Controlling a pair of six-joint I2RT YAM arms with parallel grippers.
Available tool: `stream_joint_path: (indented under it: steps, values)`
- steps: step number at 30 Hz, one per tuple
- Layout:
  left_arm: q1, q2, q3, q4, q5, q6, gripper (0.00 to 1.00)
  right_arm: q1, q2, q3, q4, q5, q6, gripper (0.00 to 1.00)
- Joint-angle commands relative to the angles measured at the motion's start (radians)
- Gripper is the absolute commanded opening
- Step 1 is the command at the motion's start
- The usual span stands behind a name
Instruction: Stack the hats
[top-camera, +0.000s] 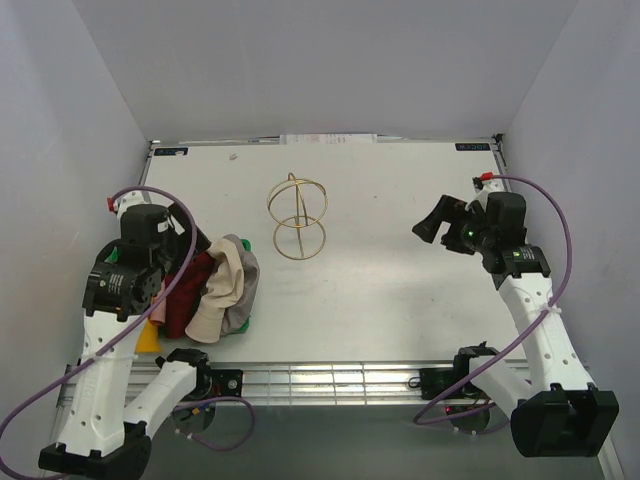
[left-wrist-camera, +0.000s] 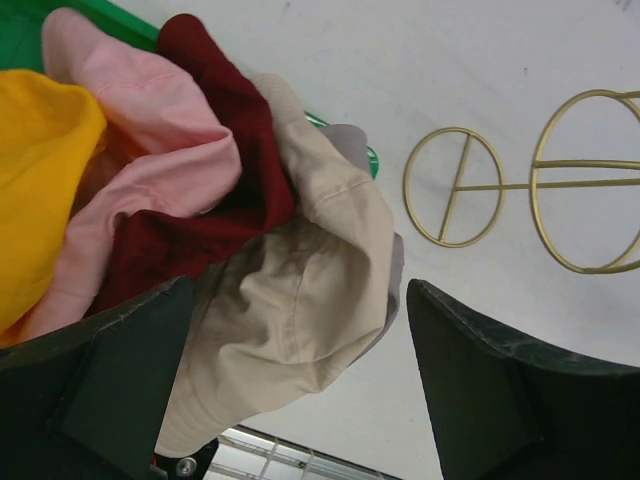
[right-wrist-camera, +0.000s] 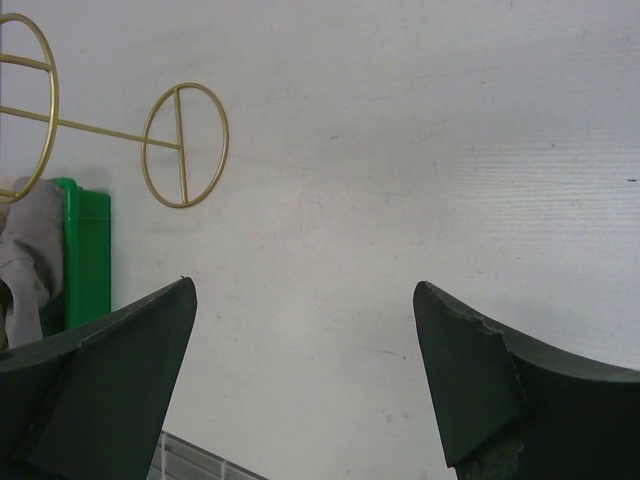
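Note:
The hats lie in a loose heap at the left of the table. The cream-beige hat (top-camera: 226, 285) is on top, with the dark red hat (top-camera: 188, 298) beside it, the grey hat (top-camera: 245, 300) under its right edge, and a corner of the yellow-orange hat (top-camera: 148, 338) at the front. In the left wrist view I see the yellow-orange (left-wrist-camera: 40, 190), pink (left-wrist-camera: 160, 150), dark red (left-wrist-camera: 230, 150) and cream-beige (left-wrist-camera: 300, 300) hats. My left gripper (left-wrist-camera: 300, 288) is open well above the heap, holding nothing. My right gripper (top-camera: 434, 224) is open and empty over bare table at the right.
A gold wire globe stand (top-camera: 298, 216) stands at mid-table behind the heap and shows in both wrist views (left-wrist-camera: 540, 185) (right-wrist-camera: 100, 130). A green tray (left-wrist-camera: 110, 20) lies under the hats, and its edge shows in the right wrist view (right-wrist-camera: 85, 250). White walls enclose the table.

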Motion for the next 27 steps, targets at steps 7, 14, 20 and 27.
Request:
stream_joint_path:
  steps: [7, 14, 20, 27]
  values:
    - [-0.001, 0.052, 0.020, -0.180, -0.315, -0.096, 0.98, 0.014, 0.035, -0.030, 0.082, -0.107, -0.017, 0.98]
    - [0.001, 0.070, 0.008, -0.251, -0.523, -0.144, 0.95, 0.030, 0.047, -0.046, 0.104, -0.149, 0.000, 1.00]
    - [0.011, 0.100, -0.004, -0.248, -0.554, -0.156, 0.91, 0.054, 0.062, -0.043, 0.108, -0.161, -0.002, 1.00]
    - [0.160, 0.149, -0.085, -0.077, -0.407, -0.024, 0.89, 0.069, 0.069, -0.038, 0.108, -0.175, 0.003, 1.00]
